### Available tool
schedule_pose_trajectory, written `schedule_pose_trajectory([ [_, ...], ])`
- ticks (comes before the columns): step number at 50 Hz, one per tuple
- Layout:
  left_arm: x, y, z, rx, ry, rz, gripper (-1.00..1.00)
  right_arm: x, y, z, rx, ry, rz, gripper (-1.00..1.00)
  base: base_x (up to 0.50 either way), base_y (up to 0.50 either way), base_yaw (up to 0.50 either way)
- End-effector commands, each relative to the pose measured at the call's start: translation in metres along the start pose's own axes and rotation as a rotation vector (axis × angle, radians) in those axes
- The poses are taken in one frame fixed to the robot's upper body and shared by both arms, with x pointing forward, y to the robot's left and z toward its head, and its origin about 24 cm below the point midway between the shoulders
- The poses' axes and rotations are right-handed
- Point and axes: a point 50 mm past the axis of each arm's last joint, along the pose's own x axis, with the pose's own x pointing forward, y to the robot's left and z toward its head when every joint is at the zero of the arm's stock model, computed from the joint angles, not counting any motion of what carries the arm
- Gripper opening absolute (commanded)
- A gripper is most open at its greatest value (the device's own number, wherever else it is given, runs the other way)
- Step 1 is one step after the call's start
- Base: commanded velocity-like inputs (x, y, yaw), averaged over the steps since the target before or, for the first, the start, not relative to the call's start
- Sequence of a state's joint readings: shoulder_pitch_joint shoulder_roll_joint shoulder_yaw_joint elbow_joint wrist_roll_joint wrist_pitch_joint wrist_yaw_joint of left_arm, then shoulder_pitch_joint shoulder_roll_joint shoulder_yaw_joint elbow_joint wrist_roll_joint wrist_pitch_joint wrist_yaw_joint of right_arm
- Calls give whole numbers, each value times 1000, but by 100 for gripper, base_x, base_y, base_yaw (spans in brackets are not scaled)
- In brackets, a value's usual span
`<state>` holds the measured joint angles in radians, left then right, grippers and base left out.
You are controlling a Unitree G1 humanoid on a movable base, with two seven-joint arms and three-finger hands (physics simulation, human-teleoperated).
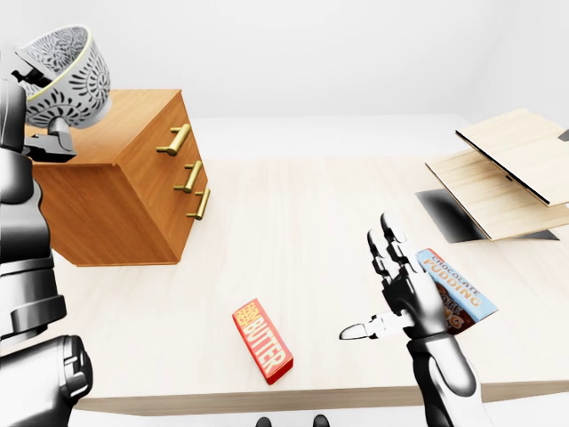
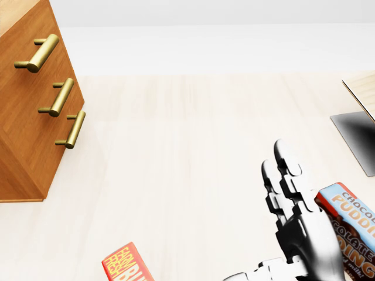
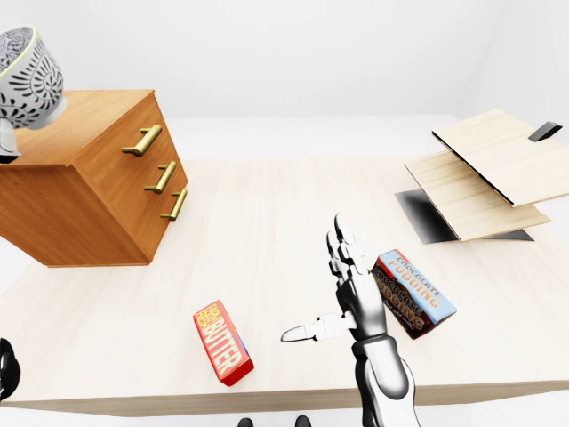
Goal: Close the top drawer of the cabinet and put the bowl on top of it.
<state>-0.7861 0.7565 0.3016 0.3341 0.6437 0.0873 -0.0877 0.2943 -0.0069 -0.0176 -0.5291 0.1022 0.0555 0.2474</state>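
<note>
Three brass-handled drawers, the top drawer [image 1: 156,147] included, sit flush in the wooden cabinet [image 1: 107,213] at the table's [image 1: 293,213] far left. The left hand [image 1: 49,140] is clamped on the patterned bowl [image 1: 64,76], which tilts above the cabinet's left end. The right hand [image 1: 404,298] hovers with its fingers spread, just beside a chocolate pudding box [image 1: 462,289]. A butter box [image 1: 263,341] lies to its left.

Wooden cabinet [image 1: 107,196] at the left of the table, turned at an angle, three brass handles down its face. Top drawer [image 1: 153,133] shut, flush with the two below. Grey-white patterned bowl [image 1: 64,76] with pale yellow rim, tilted, raised clear above the cabinet top's left edge.
</note>
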Motion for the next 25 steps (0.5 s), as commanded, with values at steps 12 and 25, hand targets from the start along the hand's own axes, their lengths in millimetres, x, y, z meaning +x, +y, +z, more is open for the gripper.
schedule_pose_trajectory([
  [12,6,-15,-29,-20,144,34,-100,1,1,-2,-6,4,6,100,0,0,0],
  [25,2,-32,-43,-42,215,23,-100,0,3,-3,-11,8,14,100,0,0,0],
])
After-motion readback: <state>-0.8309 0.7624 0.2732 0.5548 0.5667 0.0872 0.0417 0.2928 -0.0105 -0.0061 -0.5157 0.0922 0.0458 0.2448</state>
